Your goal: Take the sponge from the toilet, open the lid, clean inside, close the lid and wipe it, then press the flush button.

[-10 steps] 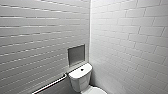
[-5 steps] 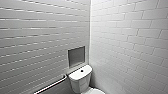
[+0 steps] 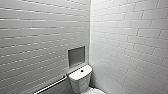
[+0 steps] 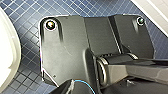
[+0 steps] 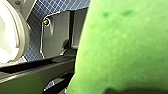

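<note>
Porous green sponge [image 5: 125, 50] close at your right wrist; glossy toilet [image 3: 79, 79], round button [image 3: 82, 70] mid-tank; right gripper nearly closed, left gripper's state you cannot tell.

No readable text, labels or signs.

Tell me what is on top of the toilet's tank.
A small dark flush button sits mid-top of the white toilet tank. The tank's inside is covered by that flat top.
</note>
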`<state>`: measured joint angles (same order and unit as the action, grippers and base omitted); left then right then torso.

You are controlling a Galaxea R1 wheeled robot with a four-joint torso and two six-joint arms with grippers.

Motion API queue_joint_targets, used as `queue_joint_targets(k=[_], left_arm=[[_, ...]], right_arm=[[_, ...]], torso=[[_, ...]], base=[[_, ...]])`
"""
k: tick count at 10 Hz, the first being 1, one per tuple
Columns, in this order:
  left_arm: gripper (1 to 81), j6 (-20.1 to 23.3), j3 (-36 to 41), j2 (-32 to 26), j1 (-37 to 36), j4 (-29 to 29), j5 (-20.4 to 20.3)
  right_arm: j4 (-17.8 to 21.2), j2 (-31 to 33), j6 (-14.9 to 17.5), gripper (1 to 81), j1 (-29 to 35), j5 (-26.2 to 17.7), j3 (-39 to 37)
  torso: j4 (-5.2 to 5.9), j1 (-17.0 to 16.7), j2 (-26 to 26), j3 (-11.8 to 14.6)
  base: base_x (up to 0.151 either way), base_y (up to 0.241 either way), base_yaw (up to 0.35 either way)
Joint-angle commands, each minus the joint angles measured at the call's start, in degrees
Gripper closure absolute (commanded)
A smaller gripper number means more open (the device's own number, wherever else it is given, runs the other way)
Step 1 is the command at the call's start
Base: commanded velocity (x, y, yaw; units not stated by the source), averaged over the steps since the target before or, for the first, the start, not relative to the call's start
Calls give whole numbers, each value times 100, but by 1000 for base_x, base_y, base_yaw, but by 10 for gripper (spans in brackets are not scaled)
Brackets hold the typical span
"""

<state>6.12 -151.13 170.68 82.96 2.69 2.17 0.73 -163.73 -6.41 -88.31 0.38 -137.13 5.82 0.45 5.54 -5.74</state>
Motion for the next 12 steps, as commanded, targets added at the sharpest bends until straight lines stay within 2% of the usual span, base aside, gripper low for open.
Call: queue_joint_targets(k=[1,7,12], left_arm=[[10,-5,92,-16,-328,-67,187],[10,-6,92,-34,-328,-67,179],[10,-6,92,-51,-328,-67,179]], right_arm=[[-179,471,44,811,160,-99,593],[-187,268,52,811,142,-99,250],[-179,268,44,811,124,-99,223]], torso=[[0,0,0,0],[0,0,0,0],[0,-9,0,2]], base=[[0,0,0],[0,0,0],[73,0,0]])
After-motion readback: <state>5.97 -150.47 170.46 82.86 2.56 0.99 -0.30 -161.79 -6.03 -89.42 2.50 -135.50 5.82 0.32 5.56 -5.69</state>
